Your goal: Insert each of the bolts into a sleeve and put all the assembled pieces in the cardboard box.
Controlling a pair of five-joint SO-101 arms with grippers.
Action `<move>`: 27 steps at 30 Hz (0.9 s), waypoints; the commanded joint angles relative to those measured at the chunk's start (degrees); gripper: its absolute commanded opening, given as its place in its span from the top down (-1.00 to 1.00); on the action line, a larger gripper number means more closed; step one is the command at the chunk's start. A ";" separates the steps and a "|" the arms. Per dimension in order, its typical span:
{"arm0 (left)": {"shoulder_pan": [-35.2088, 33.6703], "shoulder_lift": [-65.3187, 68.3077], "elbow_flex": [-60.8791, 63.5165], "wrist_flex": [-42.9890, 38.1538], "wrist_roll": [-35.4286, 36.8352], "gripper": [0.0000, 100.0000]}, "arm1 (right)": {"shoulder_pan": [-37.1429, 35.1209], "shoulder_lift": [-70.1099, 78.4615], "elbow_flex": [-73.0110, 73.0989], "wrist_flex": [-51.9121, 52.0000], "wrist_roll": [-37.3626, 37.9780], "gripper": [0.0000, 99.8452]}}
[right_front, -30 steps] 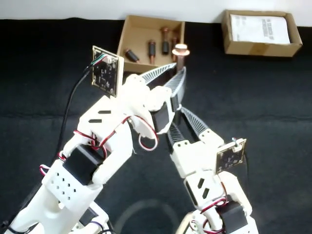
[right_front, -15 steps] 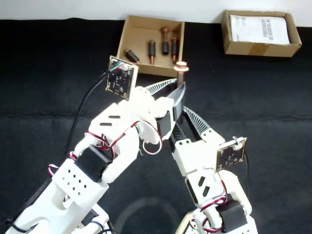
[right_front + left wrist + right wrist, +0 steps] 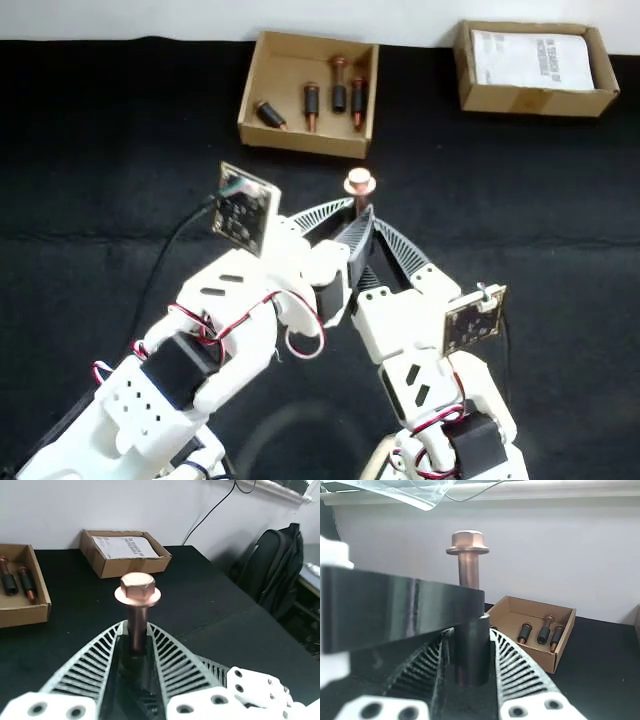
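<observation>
bolt (image 3: 359,183) (image 3: 137,593) (image 3: 468,555): copper-coloured with a flanged hex head, it stands upright, head uppermost, held up between the two grippers. In the high view it sits on the near side of the cardboard box, apart from its front wall.
sleeve (image 3: 470,655) (image 3: 132,667): black, around the lower part of the bolt's shank. A good stretch of bare shank shows above it, up to the head.
left gripper (image 3: 135,628) (image 3: 352,212): its ribbed white fingers (image 3: 95,660) are drawn in on either side and press against the shank where it enters the sleeve.
right gripper (image 3: 470,632) (image 3: 367,224): its ribbed fingers (image 3: 517,670) are closed on the sleeve, one on each side, clamping it upright.
black bar (image 3: 395,607): in the right wrist view it reaches in from the side to the shank, just above the sleeve. Which part it belongs to cannot be told.
cardboard box (image 3: 300,140) (image 3: 565,640) (image 3: 41,587): open-topped, toward the far edge of the table.
assembled pieces (image 3: 312,105) (image 3: 543,629): four lie inside the cardboard box, each a copper bolt in a black sleeve. One is at an angle near a side wall and the other three are roughly side by side.
second box (image 3: 530,100) (image 3: 125,565): cardboard, well apart from the first along the same far edge, with a printed sheet (image 3: 530,55) lying in it.
table (image 3: 100,200): covered in black cloth, with a pale wall (image 3: 125,505) behind it.
backpack (image 3: 277,575): black, beyond the table's side edge in the left wrist view.
</observation>
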 commanded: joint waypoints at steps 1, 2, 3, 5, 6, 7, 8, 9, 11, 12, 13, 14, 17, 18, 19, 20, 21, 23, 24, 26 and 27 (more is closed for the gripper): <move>1.10 -1.27 -0.13 0.70 0.35 0.98 | 1.10 -0.57 -0.75 -1.36 0.35 0.99; 1.10 -1.27 -0.13 0.70 0.26 0.98 | 1.10 -0.57 -0.75 -1.36 0.35 0.99; 1.10 -1.36 -0.13 0.70 0.26 0.98 | 1.10 -0.57 -0.75 -1.36 0.35 0.99; 1.10 -1.54 -0.22 0.79 0.18 0.97 | 1.10 -0.57 -0.75 -1.36 0.35 0.99; 1.10 -1.54 -0.22 0.88 0.00 0.97 | 1.10 -0.57 -0.75 -1.36 0.35 0.99; 1.10 -1.36 -0.22 1.23 -1.14 0.95 | 1.10 -0.57 -0.75 -1.36 0.35 0.99; 1.10 -1.36 -0.22 2.11 -2.46 0.90 | 1.10 -0.57 -0.75 -1.36 0.44 0.99; 1.10 -1.36 -0.22 3.16 -3.25 0.82 | 1.10 -0.57 -0.75 -1.36 0.44 0.99; 1.10 -1.54 -0.31 5.27 -2.37 0.66 | 1.10 -0.66 -0.75 -1.36 0.44 0.99; 1.10 -1.54 -0.48 6.59 -2.55 0.59 | 1.10 -0.66 -0.75 -1.36 0.44 0.99; 1.27 -1.63 -0.66 7.91 -2.55 0.54 | 1.10 -0.66 -0.75 -1.36 0.44 0.99; 1.45 -1.71 -0.75 9.14 -2.64 0.50 | 1.10 -0.66 -0.75 -1.36 0.44 0.99; 1.45 -1.71 -3.30 14.42 -2.64 0.50 | 1.10 -0.57 -0.75 -1.36 0.44 0.99; 1.45 -1.71 -4.62 16.35 -2.64 0.50 | 1.10 -0.57 -0.75 -1.36 0.44 0.99; 1.45 -1.71 -6.11 18.46 -2.73 0.50 | 1.10 -0.57 -0.75 -1.36 0.44 0.99; 1.27 -1.71 -7.60 20.31 -2.73 0.50 | 1.10 -0.57 -0.75 -1.36 0.88 0.99; 1.10 -1.71 -9.01 22.24 -2.73 0.50 | 1.10 -0.57 -0.75 -1.45 2.11 0.99; 0.75 -1.80 -12.00 25.76 -2.73 0.50 | 1.10 -0.66 -0.75 -3.21 4.40 0.99; -0.13 -1.80 -13.58 27.69 -2.73 0.50 | 1.19 -0.66 -0.75 -5.05 5.19 0.99; -2.07 -1.80 -16.48 30.95 -2.73 0.50 | 1.19 -0.48 -0.75 -9.71 7.56 0.99; -3.38 -1.80 -17.80 32.44 -2.73 0.50 | 1.10 -0.40 -0.75 -12.44 8.97 0.99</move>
